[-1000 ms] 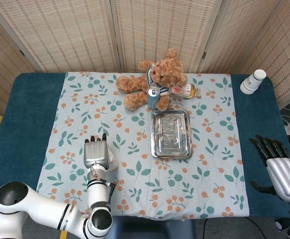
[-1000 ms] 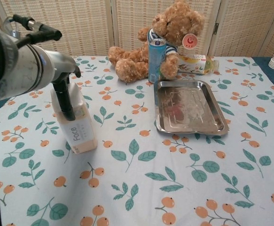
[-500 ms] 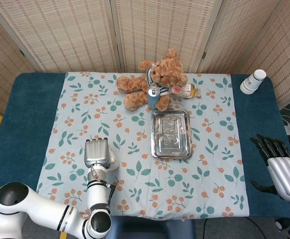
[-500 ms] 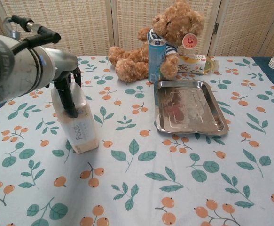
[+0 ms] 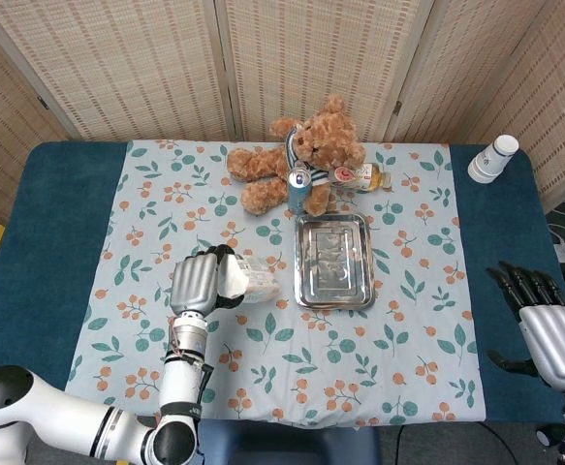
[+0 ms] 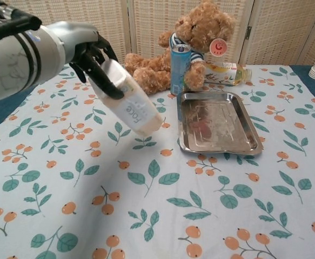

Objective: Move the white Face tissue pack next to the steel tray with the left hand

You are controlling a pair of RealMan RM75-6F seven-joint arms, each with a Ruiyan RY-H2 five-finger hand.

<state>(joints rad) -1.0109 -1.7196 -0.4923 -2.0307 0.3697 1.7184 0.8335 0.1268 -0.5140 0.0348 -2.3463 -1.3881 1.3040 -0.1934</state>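
Tabletop [image 5: 59, 242] carried steel tray [image 5: 333, 260] right of centre. Left hand [image 5: 198, 282] gripped white Face tissue pack [image 6: 127, 104], tilted, apparently lifted, left of tray. Right hand [image 5: 546, 320] spread at near right edge.

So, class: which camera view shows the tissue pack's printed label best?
The chest view: the tissue pack, held tilted in the left hand, shows its lettering side-on. The head view shows only its top end, mostly hidden by that hand, label unreadable.
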